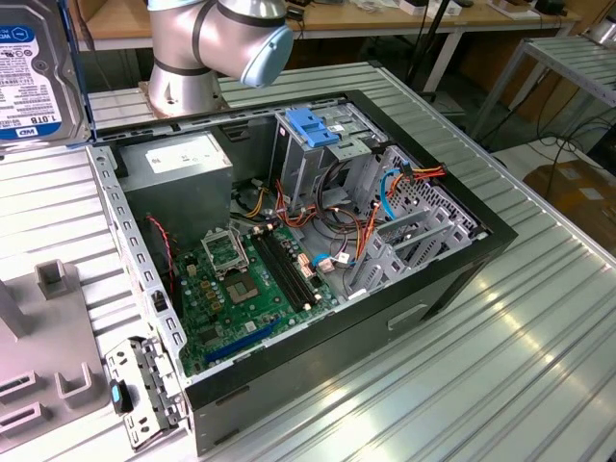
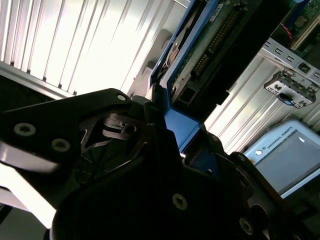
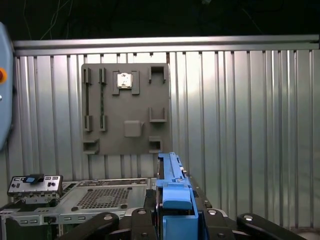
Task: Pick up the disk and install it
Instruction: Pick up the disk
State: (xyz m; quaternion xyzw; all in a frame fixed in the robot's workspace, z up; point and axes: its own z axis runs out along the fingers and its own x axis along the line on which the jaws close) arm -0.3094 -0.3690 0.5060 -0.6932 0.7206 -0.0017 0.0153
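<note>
The disk (image 1: 34,67) hangs in the air at the upper edge of the exterior view's left, label side facing the camera, above the ribbed table beside the open computer case (image 1: 462,279). In both wrist views my gripper (image 3: 172,207) is shut on the disk, its black fingers (image 2: 150,130) clamped on the blue side rail (image 3: 172,185). The disk's circuit-board underside (image 2: 210,50) shows in the second wrist view. The drive cage with a blue latch (image 1: 310,130) stands at the back of the case.
A grey power-supply box (image 1: 178,164) sits in the case's back corner, with the motherboard (image 1: 250,279) and loose cables (image 1: 385,202) below. A grey fixture plate (image 3: 125,107) lies on the ribbed table. A small metal bracket (image 1: 140,385) lies by the case's near corner.
</note>
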